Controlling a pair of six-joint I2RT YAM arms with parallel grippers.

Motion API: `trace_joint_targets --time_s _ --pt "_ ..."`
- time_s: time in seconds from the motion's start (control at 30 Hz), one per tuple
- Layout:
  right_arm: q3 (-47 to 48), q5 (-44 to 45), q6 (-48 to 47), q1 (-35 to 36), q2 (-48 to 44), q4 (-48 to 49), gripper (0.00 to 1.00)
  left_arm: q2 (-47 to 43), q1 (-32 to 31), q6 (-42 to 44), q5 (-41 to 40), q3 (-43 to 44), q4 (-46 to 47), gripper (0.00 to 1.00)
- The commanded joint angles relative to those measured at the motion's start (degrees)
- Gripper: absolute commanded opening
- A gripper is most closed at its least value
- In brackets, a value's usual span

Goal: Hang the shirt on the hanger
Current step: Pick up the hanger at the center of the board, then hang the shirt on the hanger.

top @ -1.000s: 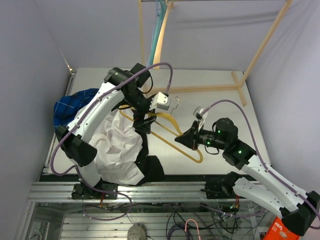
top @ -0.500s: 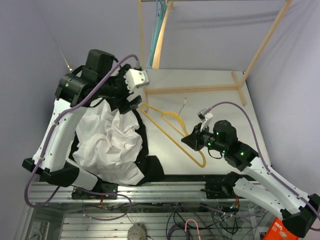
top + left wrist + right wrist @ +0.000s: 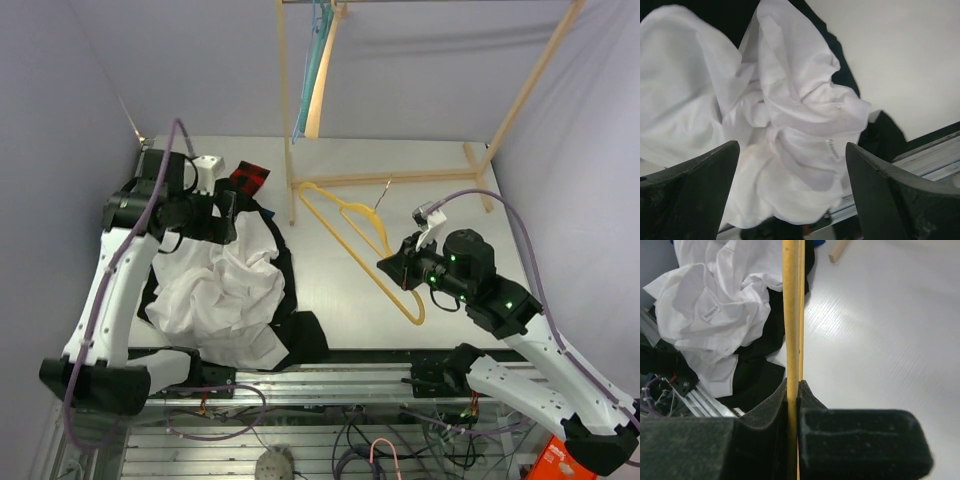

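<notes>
Hovering wide and empty, your left pincer [image 3: 792, 192] had the crumpled shirt [image 3: 790, 115] right below it; your right pincer [image 3: 792, 392] clamped the hanger [image 3: 791, 315] by its shoulder. Grabbing a random fold could have lifted a wad the hanger would never enter.

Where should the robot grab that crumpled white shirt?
Probably the raised fold in the middle of the white shirt, from straight above. It lies in a crumpled heap, and that ridge sticks up enough for the open fingers of the left gripper to straddle and pinch.
</notes>
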Motion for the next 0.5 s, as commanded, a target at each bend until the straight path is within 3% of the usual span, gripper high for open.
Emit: trace_joint_targets --time_s 0.0,0.1,0.23,0.33,0.47 --pt "-0.49 2.06 -0.12 0.25 0.53 1.09 0.00 -6.41 -0.12 -13.26 3.68 -1.43 2.04 0.98" --pt "-2.68 2.50 0.91 0.25 -0.71 2.86 0.00 -4.54 -0.21 -12.06 3.38 -0.86 -4.32 0.98" --pt "-5.00 2.71 2.07 0.26 -2.40 5.06 0.00 -3.92 -0.21 -13.27 -5.14 -7.08 -5.70 0.98" --pt "-5.56 2.51 2.15 0.25 -2.21 6.00 0.00 -3.45 -0.35 -16.20 -4.36 -10.39 -4.52 0.94" --pt "-4.94 3.59 2.09 0.29 -1.83 5.11 0.00 -0.70 -1.30 -19.42 -5.94 -13.27 -3.16 0.79"
